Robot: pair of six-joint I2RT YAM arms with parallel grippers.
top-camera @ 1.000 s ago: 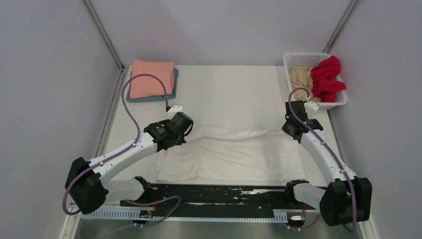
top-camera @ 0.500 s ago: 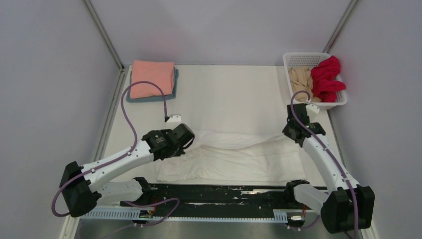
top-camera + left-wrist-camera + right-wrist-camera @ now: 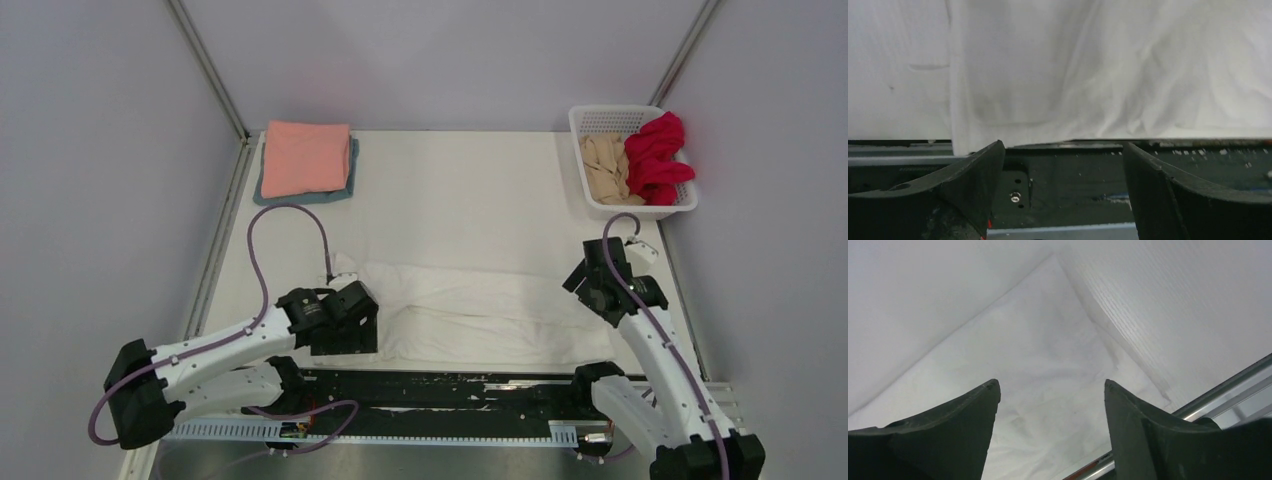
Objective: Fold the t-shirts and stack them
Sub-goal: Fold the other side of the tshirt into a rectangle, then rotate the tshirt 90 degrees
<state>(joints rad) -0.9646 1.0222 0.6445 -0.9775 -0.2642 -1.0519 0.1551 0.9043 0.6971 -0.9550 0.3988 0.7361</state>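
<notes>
Both arms have drawn back, folding the white tee (image 3: 480, 312) double along the near edge of the surface (image 3: 470, 190). Left hand (image 3: 1063, 165) and right hand (image 3: 1050, 400) stand wide open, empty. We judge the cloth light and limp; better pinch the end corners.

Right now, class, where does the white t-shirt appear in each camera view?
Top external: white t-shirt lies front centre on the table.
Left wrist: white t-shirt fills the upper half.
Right wrist: white t-shirt fills the centre.
Shared landmark: the bare white table beside it.
</notes>
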